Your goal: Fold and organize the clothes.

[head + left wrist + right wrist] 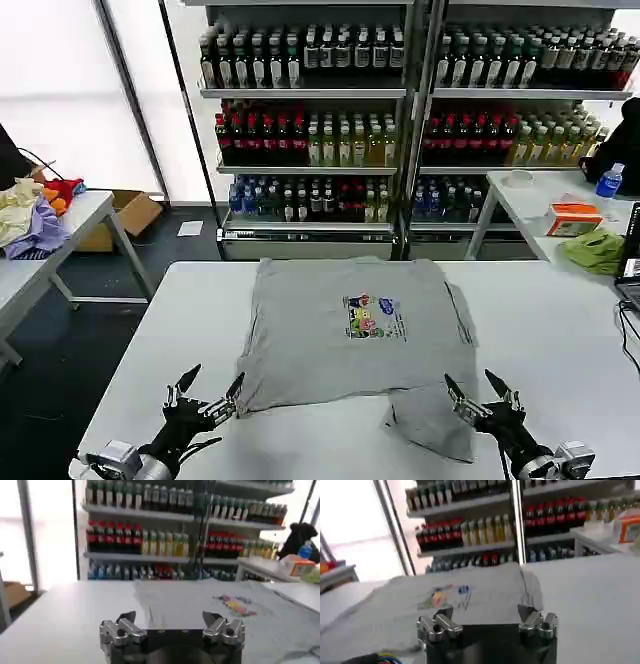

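a light grey shirt (345,335) with a small multicoloured chest print (374,316) lies spread flat on the white table (560,320), one sleeve seemingly folded under at its near right corner. the left gripper (209,392) and right gripper (479,391) hover near its front edge, fingers spread wide, holding nothing.

Between my metal-grey left claw (211,383) and right claw (471,386) lies a light grey shirt (330,335) with a small multicoloured chest print (374,316), on a white worktop (560,330). Beyond my right claw sits a lime-green cloth (594,250).
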